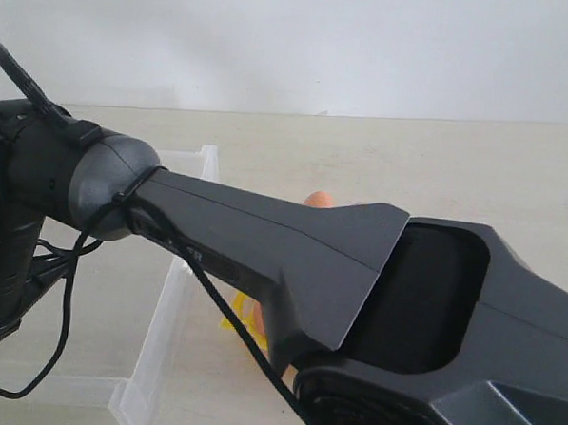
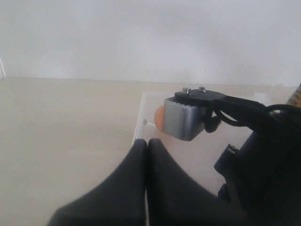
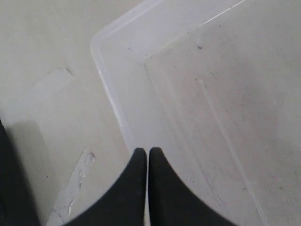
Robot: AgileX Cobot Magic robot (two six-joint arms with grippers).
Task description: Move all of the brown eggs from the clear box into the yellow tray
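The right tool (image 3: 148, 154) is shown with its two dark fingers pressed together and nothing gripped between them. It is held above one rounded corner of the clear box (image 3: 109, 89), whose floor is bare in the part seen by that wrist camera. The left tool (image 2: 146, 145) is likewise closed on nothing and is pointed at a side wall of the box. Beyond that wall a grey block (image 2: 184, 118) with black cables is seen, and one brown egg (image 2: 159, 117) is glimpsed just beside it. In the exterior view most of the scene is covered by a dark arm (image 1: 291, 251). Under it only a sliver of the yellow tray (image 1: 233, 313) is exposed, just beside the box on the pale bench (image 1: 476, 175). What the egg rests on cannot be told.
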